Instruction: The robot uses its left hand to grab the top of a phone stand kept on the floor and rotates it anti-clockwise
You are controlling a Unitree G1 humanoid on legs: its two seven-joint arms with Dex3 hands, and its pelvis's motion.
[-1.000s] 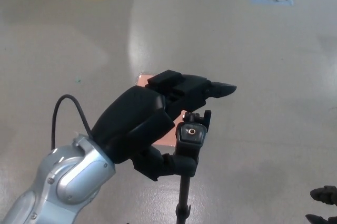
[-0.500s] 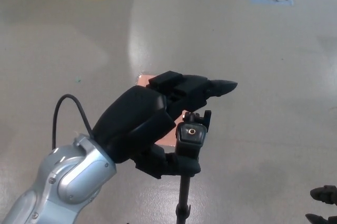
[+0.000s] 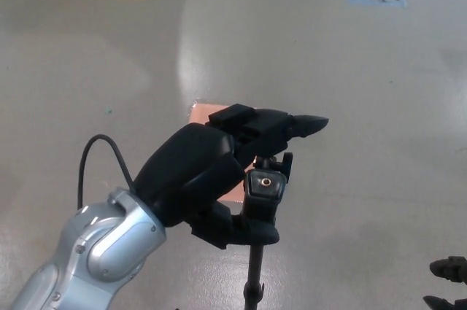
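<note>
1. Start at the left edge: your robot's silver left forearm (image 3: 102,255) rises from seven o'clock, a thin black cable (image 3: 98,160) looping off its wrist. It comes in low and slanted, most likely so the hand meets the stand from the side rather than from above.

2. The bulky black left hand (image 3: 211,179) sits at the frame's centre. Its two thick fingers (image 3: 281,124) reach out over and past the stand's head toward three o'clock, while the thumb (image 3: 244,231) curls under, against the pole just below the head. The digits are spread around the head, not yet clamped; whether any pad touches the head you cannot tell from here. I'd judge this a bracketing pose, ready to close and twist.

3. A flat pinkish-orange sheet (image 3: 201,114) lies on the glossy grey floor (image 3: 379,106) behind the hand, mostly hidden by it.

4. The black phone stand (image 3: 264,187) stands upright just right of the palm, at about five o'clock from the frame's centre. Its square head faces the camera, showing a small brass-coloured screw socket, and its slim pole drops out of frame at six o'clock.

5. At four o'clock, in the bottom corner, only the black tips of the right hand (image 3: 446,284) show, well clear of the stand, leaving the left hand room to turn. You cannot tell how its digits are set.
</note>
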